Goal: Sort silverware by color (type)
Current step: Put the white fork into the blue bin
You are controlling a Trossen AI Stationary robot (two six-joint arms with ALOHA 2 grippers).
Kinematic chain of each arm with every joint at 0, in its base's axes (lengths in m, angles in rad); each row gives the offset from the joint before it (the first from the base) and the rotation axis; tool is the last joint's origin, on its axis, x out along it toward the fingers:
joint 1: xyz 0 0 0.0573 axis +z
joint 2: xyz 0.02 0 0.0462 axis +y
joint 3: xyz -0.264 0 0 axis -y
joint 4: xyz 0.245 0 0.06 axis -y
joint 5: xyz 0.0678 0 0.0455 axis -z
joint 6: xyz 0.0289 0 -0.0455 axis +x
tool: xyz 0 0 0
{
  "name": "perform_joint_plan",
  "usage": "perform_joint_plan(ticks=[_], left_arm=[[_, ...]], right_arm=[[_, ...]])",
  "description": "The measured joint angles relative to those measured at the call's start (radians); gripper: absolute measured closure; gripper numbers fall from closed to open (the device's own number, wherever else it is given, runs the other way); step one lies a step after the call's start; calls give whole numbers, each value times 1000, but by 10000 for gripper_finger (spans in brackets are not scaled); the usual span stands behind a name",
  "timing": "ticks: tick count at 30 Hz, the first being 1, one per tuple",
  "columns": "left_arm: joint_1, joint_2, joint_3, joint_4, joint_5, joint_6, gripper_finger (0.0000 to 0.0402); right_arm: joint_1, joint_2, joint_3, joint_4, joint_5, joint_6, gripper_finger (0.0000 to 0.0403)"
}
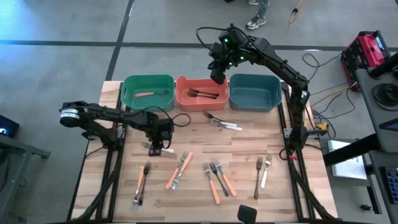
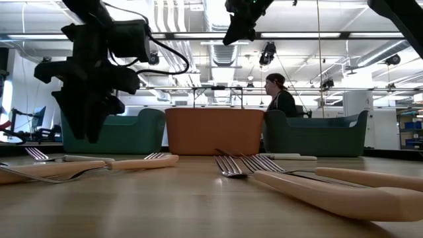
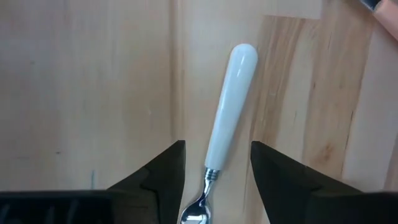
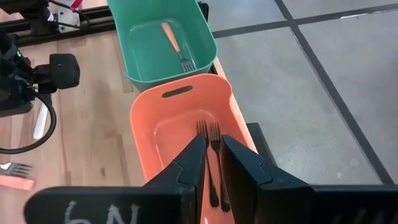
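Note:
A white-handled fork (image 3: pixel 230 106) lies flat on the wooden table. My left gripper (image 3: pixel 214 180) is open and points down over it, one finger on each side of the handle's tine end, touching nothing; it also shows in the high view (image 1: pixel 157 143). My right gripper (image 1: pixel 217 76) is open and empty above the orange bin (image 4: pixel 149 124), where two dark-handled forks (image 4: pixel 211 155) lie on the floor. An orange-handled fork (image 4: pixel 174 43) lies in the green bin (image 1: pixel 148 92).
A blue bin (image 1: pixel 255 92) stands right of the orange one. Several forks lie on the table: white-handled ones (image 1: pixel 227 123) near the bins, orange-handled ones (image 1: pixel 179 169) (image 1: pixel 142 180) (image 1: pixel 219 179) and silver ones (image 1: pixel 261 171) toward the near edge. A person (image 2: pixel 281 99) stands beyond the table.

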Motion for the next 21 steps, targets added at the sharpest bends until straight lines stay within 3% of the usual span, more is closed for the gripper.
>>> perform_joint_plan(ticks=[7, 12, 21], left_arm=[[-45, 0, 0, 57, -1, -57, 237], [-75, 23, 0, 63, -92, -137, 237], [-106, 112, 0, 105, -79, -163, 240]], right_arm=[[0, -2, 0, -1, 0, -6, 360], [0, -6, 0, -7, 1, -16, 360], [-3, -14, 0, -21, 3, -50, 360]])
